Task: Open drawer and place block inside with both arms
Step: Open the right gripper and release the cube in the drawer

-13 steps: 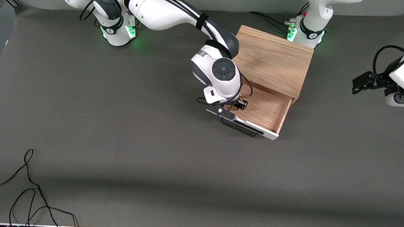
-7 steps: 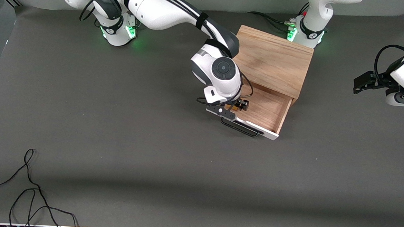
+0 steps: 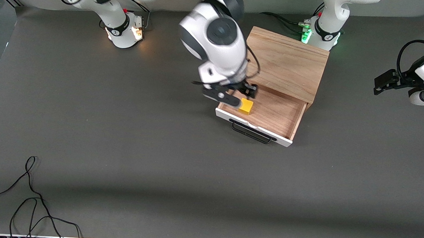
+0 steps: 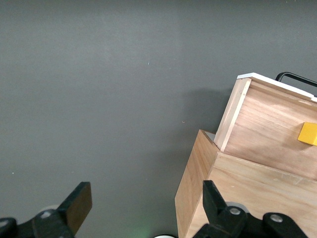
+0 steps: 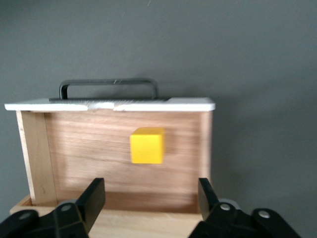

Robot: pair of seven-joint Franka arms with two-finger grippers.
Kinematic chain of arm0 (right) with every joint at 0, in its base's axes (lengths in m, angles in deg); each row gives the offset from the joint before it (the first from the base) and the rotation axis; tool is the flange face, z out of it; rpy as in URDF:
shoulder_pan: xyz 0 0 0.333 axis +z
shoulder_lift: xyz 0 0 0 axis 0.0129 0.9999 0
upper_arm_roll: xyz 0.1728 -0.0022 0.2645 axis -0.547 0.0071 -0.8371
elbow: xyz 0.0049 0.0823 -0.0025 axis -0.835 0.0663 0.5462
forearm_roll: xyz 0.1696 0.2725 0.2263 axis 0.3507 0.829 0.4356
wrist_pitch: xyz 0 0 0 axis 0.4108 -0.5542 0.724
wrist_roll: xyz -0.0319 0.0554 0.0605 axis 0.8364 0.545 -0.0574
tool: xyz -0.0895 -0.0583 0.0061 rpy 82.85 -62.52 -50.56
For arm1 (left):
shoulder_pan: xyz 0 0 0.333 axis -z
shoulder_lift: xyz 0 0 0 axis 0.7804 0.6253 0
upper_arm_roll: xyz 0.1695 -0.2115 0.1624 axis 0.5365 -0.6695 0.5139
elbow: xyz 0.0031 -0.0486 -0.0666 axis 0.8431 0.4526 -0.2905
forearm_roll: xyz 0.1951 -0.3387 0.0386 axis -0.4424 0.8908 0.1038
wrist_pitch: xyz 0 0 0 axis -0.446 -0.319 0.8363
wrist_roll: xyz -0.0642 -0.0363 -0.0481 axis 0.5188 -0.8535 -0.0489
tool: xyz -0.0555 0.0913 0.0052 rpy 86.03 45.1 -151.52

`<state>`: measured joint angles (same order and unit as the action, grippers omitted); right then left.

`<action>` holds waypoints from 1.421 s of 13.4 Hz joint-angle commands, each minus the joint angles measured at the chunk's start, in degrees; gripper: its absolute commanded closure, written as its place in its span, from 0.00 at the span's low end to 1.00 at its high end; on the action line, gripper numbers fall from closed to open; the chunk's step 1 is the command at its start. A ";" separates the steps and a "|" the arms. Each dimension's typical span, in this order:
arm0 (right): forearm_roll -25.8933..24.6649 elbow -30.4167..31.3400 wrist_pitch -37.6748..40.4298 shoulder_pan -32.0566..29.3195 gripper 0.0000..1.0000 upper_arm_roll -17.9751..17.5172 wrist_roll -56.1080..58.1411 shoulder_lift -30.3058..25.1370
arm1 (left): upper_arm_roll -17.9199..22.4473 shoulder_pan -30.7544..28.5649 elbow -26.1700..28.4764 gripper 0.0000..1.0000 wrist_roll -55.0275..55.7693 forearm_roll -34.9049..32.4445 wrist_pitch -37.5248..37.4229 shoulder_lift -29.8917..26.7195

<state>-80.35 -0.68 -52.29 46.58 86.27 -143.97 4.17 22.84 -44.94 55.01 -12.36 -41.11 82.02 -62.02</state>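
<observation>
The right gripper hangs over the drawer with its fingers spread wide and nothing between them, and the block sits loose on the drawer floor, close to the white front panel and toward the right arm's end. The drawer's pulled out of the box, handle facing the front camera. The left gripper waits off at its own end of the table, fingers spread too.

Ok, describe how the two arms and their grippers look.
Both arms are glossy white with dark grey joints. The right arm has a round dark grey cap on its wrist and thin black cables looping beside it. The right gripper and the left gripper are black, with flat fingers.
</observation>
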 commanded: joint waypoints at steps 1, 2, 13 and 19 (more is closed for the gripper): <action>-0.67 2.44 9.70 -6.62 0.14 -0.33 9.60 -9.70 | 0.73 0.76 -0.56 0.00 -0.98 0.34 -1.07 0.04; -0.67 2.44 13.48 -9.25 0.14 0.36 11.20 -12.43 | 0.82 0.76 -0.56 0.00 -0.89 0.34 -1.07 0.04; -6.48 6.39 28.91 -18.42 0.10 22.59 64.02 -19.58 | 0.73 0.85 -0.47 0.00 -0.27 0.08 -0.98 0.83; -4.82 10.27 20.29 -19.29 0.06 24.63 64.83 -19.23 | 0.73 0.85 -0.47 0.00 -0.27 -0.01 -1.16 1.01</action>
<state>-85.88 8.67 -30.66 27.13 110.57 -80.17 -14.24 22.88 -44.93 55.17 -12.37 -41.12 81.84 -61.20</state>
